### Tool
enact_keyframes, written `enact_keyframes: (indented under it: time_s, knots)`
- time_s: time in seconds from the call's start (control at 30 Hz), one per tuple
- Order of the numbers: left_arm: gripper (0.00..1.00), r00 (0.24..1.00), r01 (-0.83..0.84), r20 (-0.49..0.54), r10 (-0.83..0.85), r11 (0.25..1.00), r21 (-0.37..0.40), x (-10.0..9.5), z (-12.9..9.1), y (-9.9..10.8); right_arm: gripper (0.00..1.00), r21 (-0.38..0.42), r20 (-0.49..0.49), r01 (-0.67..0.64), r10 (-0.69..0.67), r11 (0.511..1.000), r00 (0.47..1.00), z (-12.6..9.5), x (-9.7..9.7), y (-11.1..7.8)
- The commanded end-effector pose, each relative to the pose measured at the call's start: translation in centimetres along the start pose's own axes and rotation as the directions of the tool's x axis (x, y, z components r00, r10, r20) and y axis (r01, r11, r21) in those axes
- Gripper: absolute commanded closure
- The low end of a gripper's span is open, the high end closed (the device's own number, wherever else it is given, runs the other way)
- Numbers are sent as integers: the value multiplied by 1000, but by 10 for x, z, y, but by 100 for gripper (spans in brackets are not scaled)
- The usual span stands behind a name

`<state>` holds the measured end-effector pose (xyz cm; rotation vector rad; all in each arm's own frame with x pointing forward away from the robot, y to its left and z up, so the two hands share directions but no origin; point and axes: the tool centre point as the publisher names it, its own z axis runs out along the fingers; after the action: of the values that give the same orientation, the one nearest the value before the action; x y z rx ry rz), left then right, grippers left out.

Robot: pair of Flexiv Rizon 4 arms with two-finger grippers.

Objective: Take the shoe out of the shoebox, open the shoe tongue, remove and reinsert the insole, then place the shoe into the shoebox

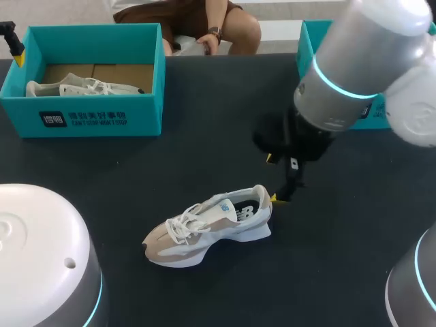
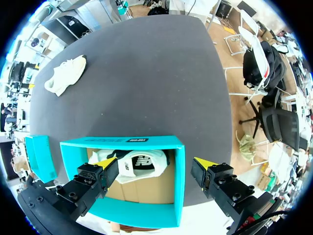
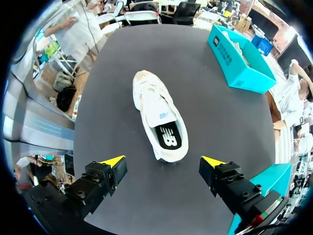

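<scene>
Lying shoe, heel toward right pincer

Shoe on its sole mid-desk, nearer near edge. Bare desk all round it, so sides + toe are reachable.
R claw spread wide just behind heel, touching nothing.
Shoebox at far-left corner: top open, walls upright, 2nd shoe takes part of floor.
L claw spread above it.
2nd teal box at far-right edge.
</scene>
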<state>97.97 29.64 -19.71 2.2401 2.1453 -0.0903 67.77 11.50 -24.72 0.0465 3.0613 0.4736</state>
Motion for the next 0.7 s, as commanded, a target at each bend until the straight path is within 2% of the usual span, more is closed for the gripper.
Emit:
enact_keyframes:
  time_s: [0.03,0.17,0.23,0.27,0.4,0.43,0.5,0.53,0.67,0.7]
  knots:
    - [0,1000,-1,-3,1,1000,-2,0,0,-1,0,-156,5,1,-1,988,1000,1,2,-6]
    - [0,1000,-1,-3,1,1000,-2,0,0,-1,0,-156,5,1,-1,988,1000,1,2,-6]
    - [0,1000,-1,-3,1,1000,-2,0,0,-1,0,-332,9,-48,54,942,998,0,5,-14]
    - [0,1000,-1,-3,1,1000,-2,0,0,-1,0,-378,1,-59,64,924,998,-1,5,-19]
    - [0,1000,-1,-3,1,1000,-2,0,0,-1,0,-448,26,-68,89,891,996,2,6,-37]
    - [0,1000,-1,-3,1,1000,-2,0,0,-1,0,-495,16,-84,106,865,994,4,5,-43]
    - [0,1000,-1,-3,1,1000,-2,0,0,-1,0,-526,35,-77,113,847,993,6,4,-51]
    - [0,1000,-1,-3,1,1000,-2,0,0,-1,0,-567,32,-88,128,819,991,9,4,-56]
    - [0,1000,-1,-3,1,1000,-2,0,0,-1,0,-615,60,-65,129,786,990,16,2,-68]
    - [0,1000,-1,-3,1,1000,-2,0,0,-1,0,-644,54,-65,130,762,990,18,2,-70]
